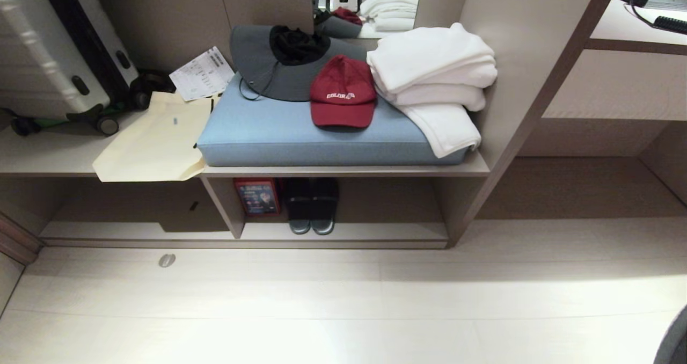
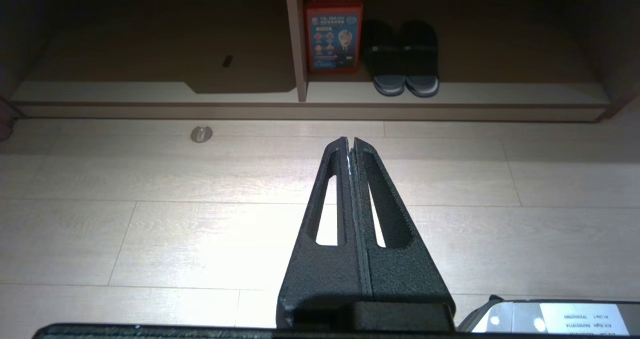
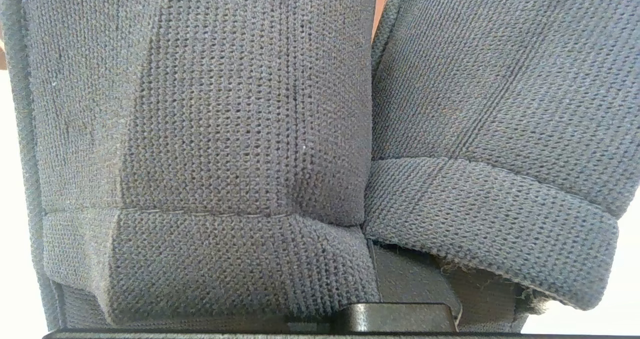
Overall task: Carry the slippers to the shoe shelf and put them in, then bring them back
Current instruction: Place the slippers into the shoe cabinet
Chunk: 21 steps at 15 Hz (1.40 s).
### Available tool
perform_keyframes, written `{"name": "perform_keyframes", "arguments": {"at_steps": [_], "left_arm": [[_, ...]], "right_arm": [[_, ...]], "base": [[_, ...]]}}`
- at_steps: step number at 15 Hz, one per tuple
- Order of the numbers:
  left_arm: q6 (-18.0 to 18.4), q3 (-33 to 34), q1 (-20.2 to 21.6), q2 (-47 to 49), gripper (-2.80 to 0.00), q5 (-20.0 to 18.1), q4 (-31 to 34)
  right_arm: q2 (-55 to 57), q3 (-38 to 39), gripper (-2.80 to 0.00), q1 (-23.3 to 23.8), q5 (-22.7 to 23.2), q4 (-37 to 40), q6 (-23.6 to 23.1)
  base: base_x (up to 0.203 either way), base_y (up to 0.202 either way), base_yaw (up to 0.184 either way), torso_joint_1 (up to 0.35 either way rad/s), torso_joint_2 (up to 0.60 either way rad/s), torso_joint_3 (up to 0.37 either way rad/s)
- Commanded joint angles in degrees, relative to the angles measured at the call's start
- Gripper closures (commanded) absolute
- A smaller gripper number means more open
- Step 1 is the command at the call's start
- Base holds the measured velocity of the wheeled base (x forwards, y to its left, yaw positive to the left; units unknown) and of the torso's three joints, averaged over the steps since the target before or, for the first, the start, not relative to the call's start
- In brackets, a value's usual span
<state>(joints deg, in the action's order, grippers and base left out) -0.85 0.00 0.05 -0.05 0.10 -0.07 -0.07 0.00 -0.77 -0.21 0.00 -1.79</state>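
Observation:
The slippers, two pieces of dark grey-blue knitted fabric side by side, fill the right wrist view and hang over my right gripper. Only a bit of one black finger shows under them, shut on the slippers. A dark grey shape at the head view's lower right corner may be them. The shoe shelf, a low taupe cubby with a pale base plank and upright dividers, stands ahead across the floor, its base plank also in the left wrist view. My left gripper hangs shut and empty over the floor.
Black slides with pale insoles and a red box sit in the cubby by a divider. Above lie a blue cushion, red cap, grey hat and white towels. A suitcase stands left, a desk right.

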Motion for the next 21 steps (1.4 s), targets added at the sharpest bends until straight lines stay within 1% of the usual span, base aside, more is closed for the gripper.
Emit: {"name": "perform_keyframes", "arguments": {"at_steps": [1, 21], "left_arm": [[-0.03, 0.05, 0.04, 0.05, 0.00, -0.01, -0.02], [-0.11, 0.04, -0.01, 0.05, 0.00, 0.08, -0.02]], "right_arm": [[0.00, 0.00, 0.00, -0.02, 0.03, 0.00, -0.06], [0.07, 0.00, 0.00, -0.02, -0.06, 0.00, -0.06]], "base": [[0.000, 0.000, 0.000, 0.002, 0.00, -0.198], [0.000, 0.000, 0.000, 0.004, 0.00, -0.198]]}}
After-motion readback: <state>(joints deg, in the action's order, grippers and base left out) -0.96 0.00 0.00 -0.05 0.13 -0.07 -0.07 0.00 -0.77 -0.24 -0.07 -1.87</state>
